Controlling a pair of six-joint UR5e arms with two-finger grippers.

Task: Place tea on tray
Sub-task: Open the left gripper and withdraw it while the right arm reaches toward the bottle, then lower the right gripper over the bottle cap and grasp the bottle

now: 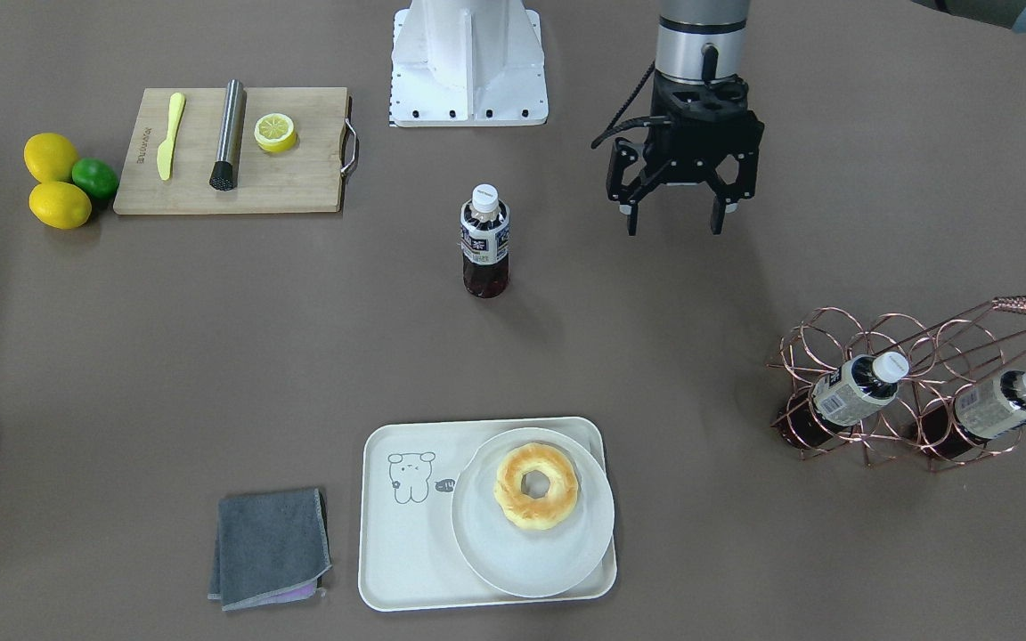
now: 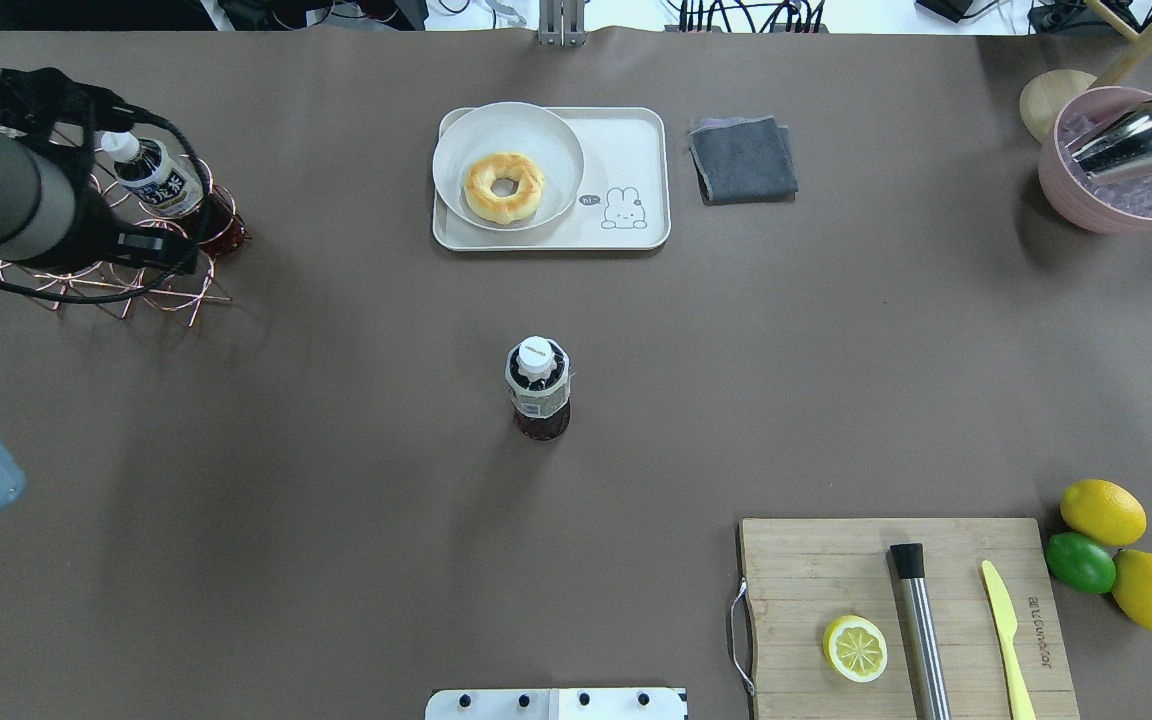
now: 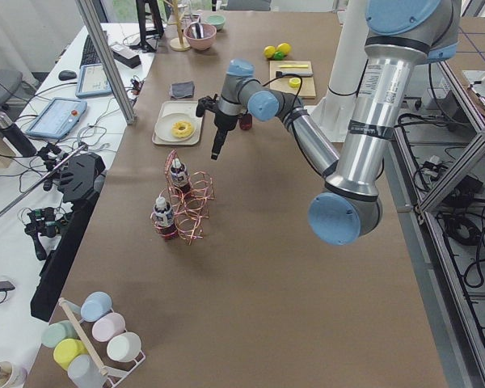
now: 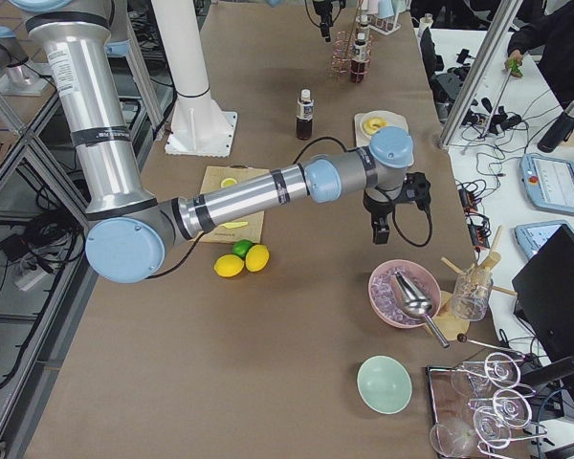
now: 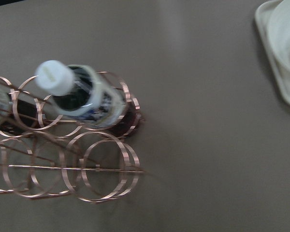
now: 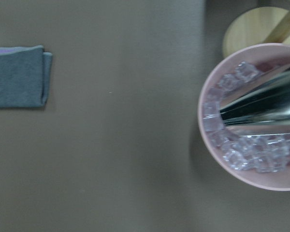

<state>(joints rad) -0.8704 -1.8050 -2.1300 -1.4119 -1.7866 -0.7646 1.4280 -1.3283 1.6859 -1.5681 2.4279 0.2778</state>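
Observation:
The tea bottle stands upright and alone in the middle of the table, also in the overhead view. The cream tray with the bear drawing lies at the far side and bears a round white plate with a donut. My left gripper hangs open and empty high above the table, between the tea and the copper rack. My right gripper is over the table near the pink bowl; it is open.
The wire rack holds two alike bottles. A grey cloth lies beside the tray. A cutting board bears a knife, a muddler and a lemon half. Lemons and a lime lie beside it. A pink ice bowl sits far right.

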